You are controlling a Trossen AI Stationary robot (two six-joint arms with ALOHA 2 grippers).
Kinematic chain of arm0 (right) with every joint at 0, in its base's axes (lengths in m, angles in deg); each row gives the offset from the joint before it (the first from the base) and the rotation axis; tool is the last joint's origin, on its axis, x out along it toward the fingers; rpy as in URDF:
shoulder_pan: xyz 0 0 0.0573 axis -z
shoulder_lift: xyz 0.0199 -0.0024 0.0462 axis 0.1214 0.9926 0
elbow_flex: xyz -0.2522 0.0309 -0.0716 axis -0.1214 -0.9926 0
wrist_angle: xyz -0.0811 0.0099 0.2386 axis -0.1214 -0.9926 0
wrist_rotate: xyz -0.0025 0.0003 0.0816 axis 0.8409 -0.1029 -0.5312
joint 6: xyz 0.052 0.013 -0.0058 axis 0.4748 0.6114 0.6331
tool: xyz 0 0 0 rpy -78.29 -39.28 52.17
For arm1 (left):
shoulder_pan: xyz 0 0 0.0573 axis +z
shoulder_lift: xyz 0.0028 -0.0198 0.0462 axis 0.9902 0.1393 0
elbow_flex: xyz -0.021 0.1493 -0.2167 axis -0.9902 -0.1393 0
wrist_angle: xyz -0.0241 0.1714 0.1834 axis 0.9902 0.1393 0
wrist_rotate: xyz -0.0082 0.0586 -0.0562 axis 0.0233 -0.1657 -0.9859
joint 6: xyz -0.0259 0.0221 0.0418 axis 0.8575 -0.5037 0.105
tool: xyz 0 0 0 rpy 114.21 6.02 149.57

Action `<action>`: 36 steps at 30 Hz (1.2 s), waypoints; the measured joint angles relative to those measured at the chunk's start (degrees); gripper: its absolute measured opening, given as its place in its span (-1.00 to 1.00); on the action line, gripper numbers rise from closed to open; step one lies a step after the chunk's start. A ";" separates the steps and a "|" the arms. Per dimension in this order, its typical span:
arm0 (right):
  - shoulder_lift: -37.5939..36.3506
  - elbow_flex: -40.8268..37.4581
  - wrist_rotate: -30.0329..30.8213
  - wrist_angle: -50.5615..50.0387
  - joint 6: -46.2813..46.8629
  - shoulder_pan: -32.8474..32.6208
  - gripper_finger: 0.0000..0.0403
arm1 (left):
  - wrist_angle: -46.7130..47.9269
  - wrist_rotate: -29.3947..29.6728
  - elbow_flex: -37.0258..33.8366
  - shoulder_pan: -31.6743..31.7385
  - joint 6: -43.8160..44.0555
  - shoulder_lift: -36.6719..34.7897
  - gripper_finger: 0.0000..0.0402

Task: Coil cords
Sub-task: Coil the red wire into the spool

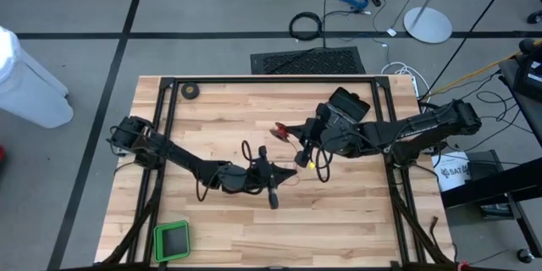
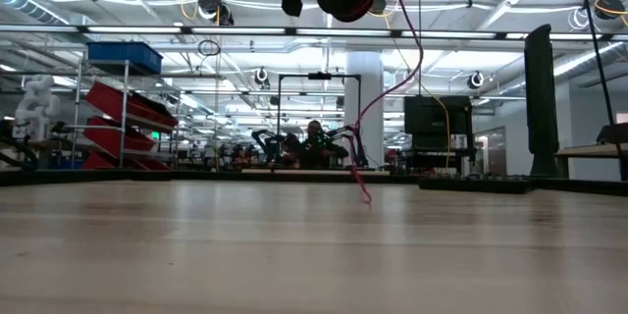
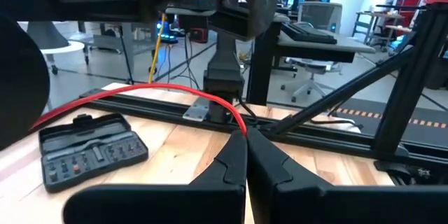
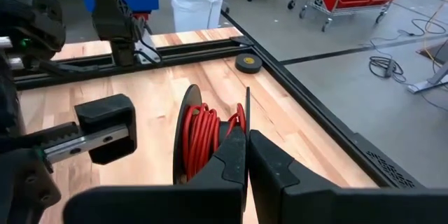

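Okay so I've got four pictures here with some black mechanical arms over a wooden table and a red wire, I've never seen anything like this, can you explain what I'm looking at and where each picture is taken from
This is a robot with two dark arms working at a wooden table; each arm ends in a two-finger gripper. One picture looks straight down on everything, one looks level across the tabletop into the room, and two come from cameras on the arms' wrists.

The left gripper is shut on a thin red wire, pinched between its fingertips. The right gripper is shut on a small black reel with red wire wound on it. In the level view the wire hangs from the reel down toward the table.

Also on the table: a black tape roll near a far corner, a dark case of tool bits, and a green-rimmed tray near the front edge.
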 joint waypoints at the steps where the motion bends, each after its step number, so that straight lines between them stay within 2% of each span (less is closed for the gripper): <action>1: 0.00 0.00 0.11 -0.03 0.00 -0.01 -1.00 | -0.02 0.02 0.02 -0.09 -0.03 0.00 -1.00; 13: 0.00 0.00 -3.85 -1.19 -0.36 0.01 -1.00 | 0.62 1.22 2.40 -0.05 -5.89 -1.22 -1.00; 19: -0.11 0.00 -6.29 -1.99 -0.68 0.01 -1.00 | 14.34 8.99 2.42 -1.25 -6.00 -8.39 -1.00; 29: -2.29 0.00 -12.18 -3.77 -0.37 -0.46 -1.00 | 31.65 20.71 2.44 -6.09 -8.56 -19.79 -1.00; 36: -3.31 0.00 -16.04 -3.72 -0.64 -1.55 -1.00 | 40.50 22.94 2.46 -8.38 -5.32 -21.99 -1.00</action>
